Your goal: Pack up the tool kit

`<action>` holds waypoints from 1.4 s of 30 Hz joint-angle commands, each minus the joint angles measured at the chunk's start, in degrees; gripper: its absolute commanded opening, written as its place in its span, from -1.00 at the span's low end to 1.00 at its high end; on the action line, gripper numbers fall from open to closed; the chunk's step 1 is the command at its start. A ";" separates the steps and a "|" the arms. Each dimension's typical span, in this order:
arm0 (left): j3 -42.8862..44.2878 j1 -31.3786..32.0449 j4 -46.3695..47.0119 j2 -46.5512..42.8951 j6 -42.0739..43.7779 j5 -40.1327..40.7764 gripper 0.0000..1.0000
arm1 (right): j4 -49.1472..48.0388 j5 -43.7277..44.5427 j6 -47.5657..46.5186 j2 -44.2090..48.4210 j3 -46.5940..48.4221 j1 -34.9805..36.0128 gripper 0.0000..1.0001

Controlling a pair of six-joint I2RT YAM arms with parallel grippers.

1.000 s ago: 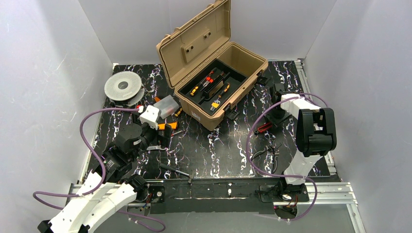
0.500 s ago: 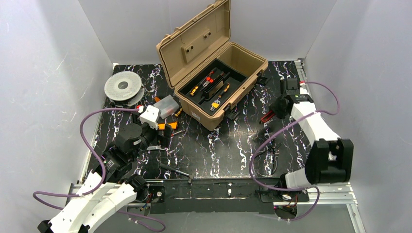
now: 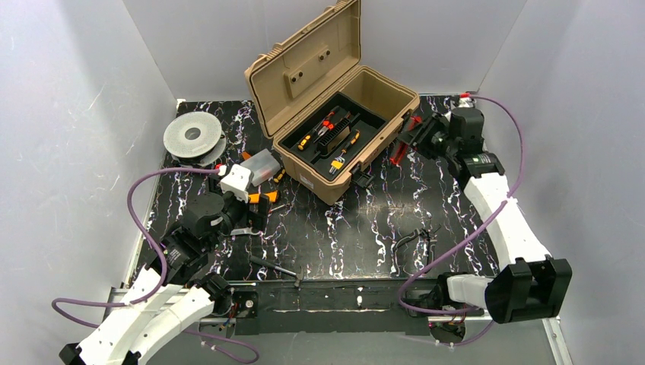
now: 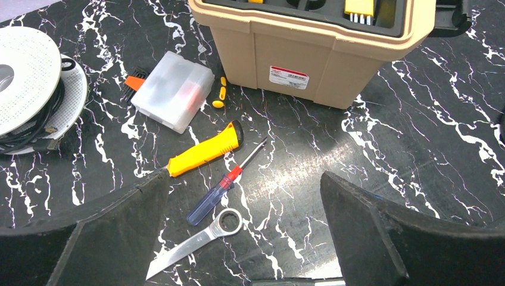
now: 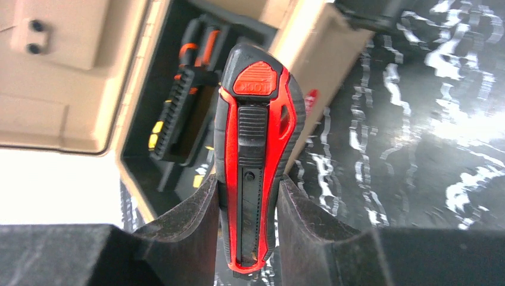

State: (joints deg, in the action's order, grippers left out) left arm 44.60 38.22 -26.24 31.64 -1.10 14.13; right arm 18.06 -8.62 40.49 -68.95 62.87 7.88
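Observation:
The tan toolbox (image 3: 357, 87) stands open at the back, and its black inner tray (image 3: 366, 119) holds several orange-black tools. My right gripper (image 3: 417, 137) is shut on a red-and-black utility knife (image 5: 256, 155), held in the air just off the box's right side (image 5: 304, 36). In the top view the knife (image 3: 399, 148) lies roughly alongside the box. My left gripper (image 4: 244, 179) stands open over the table at the left. Between its fingers lie a blue-handled screwdriver (image 4: 223, 187) and a steel wrench (image 4: 196, 241), with a yellow utility knife (image 4: 205, 149) just beyond.
A grey spool (image 3: 194, 137) and a small clear box (image 4: 172, 89) sit left of the toolbox. Black pliers (image 3: 417, 239) lie on the marbled mat at the right. A dark slim tool (image 3: 278, 268) rests near the front edge. White walls close in on three sides.
My right gripper closed on the red knife, lifted it off the mat and swung it back and up toward the toolbox. The left arm stayed still.

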 commanded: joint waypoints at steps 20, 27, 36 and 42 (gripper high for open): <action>0.56 0.14 -0.74 -0.81 -0.09 0.15 0.96 | -4.25 21.11 26.40 -20.66 18.34 21.83 0.39; 0.43 0.05 -0.74 -1.01 -0.13 0.11 0.96 | -2.17 22.45 26.99 -18.75 17.35 22.03 0.61; 0.57 0.08 -0.74 -1.32 -0.09 0.06 0.96 | 2.25 28.66 17.82 -6.44 8.46 21.83 0.69; 0.59 0.12 -0.76 -1.49 -0.13 -0.32 0.96 | 15.46 33.05 16.66 1.38 2.12 21.02 0.69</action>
State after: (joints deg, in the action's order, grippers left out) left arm 44.60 38.22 -26.41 30.68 -1.10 14.11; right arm 22.90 19.09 59.24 -71.66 68.66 29.56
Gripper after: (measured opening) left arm 0.981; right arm 0.843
